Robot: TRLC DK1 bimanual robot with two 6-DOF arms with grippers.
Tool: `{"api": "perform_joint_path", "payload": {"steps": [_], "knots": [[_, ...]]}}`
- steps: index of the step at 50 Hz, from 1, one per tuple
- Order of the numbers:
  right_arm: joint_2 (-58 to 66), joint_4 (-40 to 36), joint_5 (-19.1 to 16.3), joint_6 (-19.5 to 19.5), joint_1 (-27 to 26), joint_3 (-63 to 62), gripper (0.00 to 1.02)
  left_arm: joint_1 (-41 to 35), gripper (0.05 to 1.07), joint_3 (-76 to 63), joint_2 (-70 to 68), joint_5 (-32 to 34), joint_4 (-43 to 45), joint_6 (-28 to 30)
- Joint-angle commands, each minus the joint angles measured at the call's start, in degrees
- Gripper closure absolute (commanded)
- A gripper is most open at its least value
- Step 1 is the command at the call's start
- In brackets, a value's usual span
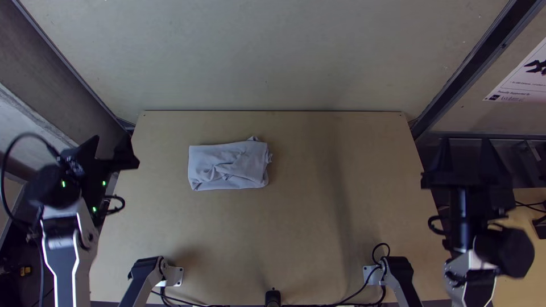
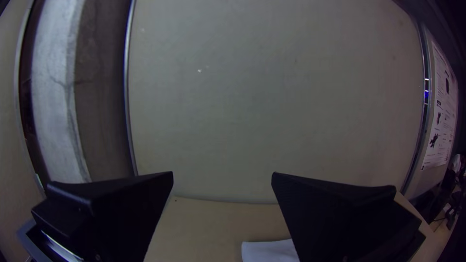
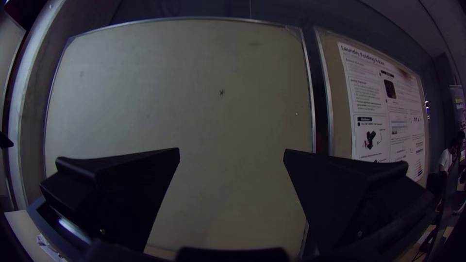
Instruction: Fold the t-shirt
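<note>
T-shirt (image 1: 228, 166): 1, folded, upper left of centre on the tabletop (image 1: 296, 239), itself 1. Pincers: 2 — left pincer (image 1: 111, 139) at the frame's left, right pincer (image 1: 465, 140) at its right. Black fingers (image 2: 111, 208): 4, a pair to each. Arms: 2, left arm (image 1: 65, 261) lower left, right arm (image 1: 472, 284) lower right. Poster (image 1: 526, 77): 1, upper right.

Your t-shirt (image 1: 227, 166): matt cloth, wrinkled. Your bench (image 1: 307, 227): smooth wood. Your left tool (image 1: 110, 140), right tool (image 1: 465, 140): matt, plastic-looking. Poster (image 1: 524, 78): smooth paper.
</note>
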Motion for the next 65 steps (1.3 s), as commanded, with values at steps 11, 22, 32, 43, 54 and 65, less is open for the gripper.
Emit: {"api": "perform_joint_path", "payload": {"steps": [11,22,32,43,54,65], "knots": [[-16.4,2.1,0.3,-1.1,0.6,-14.0,0.04,2.2,0.10,-24.5,-25.5,-0.1,8.4,-0.3],[-25.6,7.6,0.4,-0.7,0.3,-26.7,0.04,2.0,0.10,-34.8,-35.7,0.4,10.6,0.5],[-25.6,11.6,0.3,1.6,0.6,-36.6,0.04,2.2,0.10,-44.6,-35.9,0.4,18.9,1.8],[-25.6,19.3,0.5,0.7,7.9,-49.2,0.04,2.2,0.10,-57.0,-36.0,0.4,31.2,5.0],[-25.5,4.8,0.5,1.1,7.2,-50.0,0.04,2.0,0.10,-58.3,-34.6,-0.4,19.9,5.0],[-25.3,-1.5,0.3,0.2,7.1,-49.5,0.04,2.2,0.10,-58.4,-35.8,-0.4,20.0,4.7]]}}
